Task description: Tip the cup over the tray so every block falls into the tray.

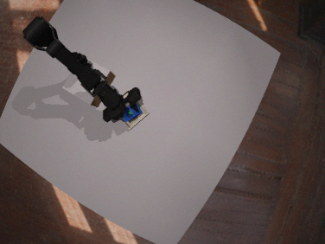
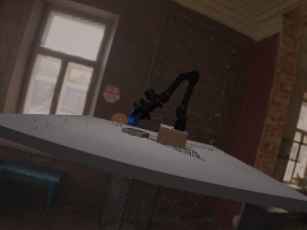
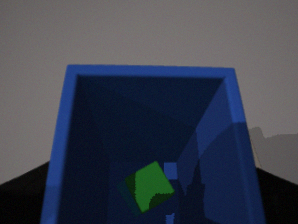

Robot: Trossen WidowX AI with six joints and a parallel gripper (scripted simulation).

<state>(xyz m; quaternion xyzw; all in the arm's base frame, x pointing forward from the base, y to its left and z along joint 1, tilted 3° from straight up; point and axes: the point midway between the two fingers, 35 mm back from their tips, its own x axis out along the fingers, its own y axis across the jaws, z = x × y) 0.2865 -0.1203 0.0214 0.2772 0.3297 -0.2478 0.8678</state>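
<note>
Beyond the pale tabletop point(image 1: 186, 143) point(image 2: 102, 140), brick and windows frame our work: our gripper point(image 1: 123, 105) point(image 2: 138, 110) pinches the blue cup point(image 1: 135, 112) point(image 2: 133, 117) point(image 3: 151, 71) above the tray point(image 1: 139, 123) point(image 2: 135, 132), a green block point(image 1: 130, 112) point(image 3: 152, 185) inside it, pouring left.

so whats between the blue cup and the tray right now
no object, just a small gap: the exterior view shows the blue cup hanging over the tray
</note>
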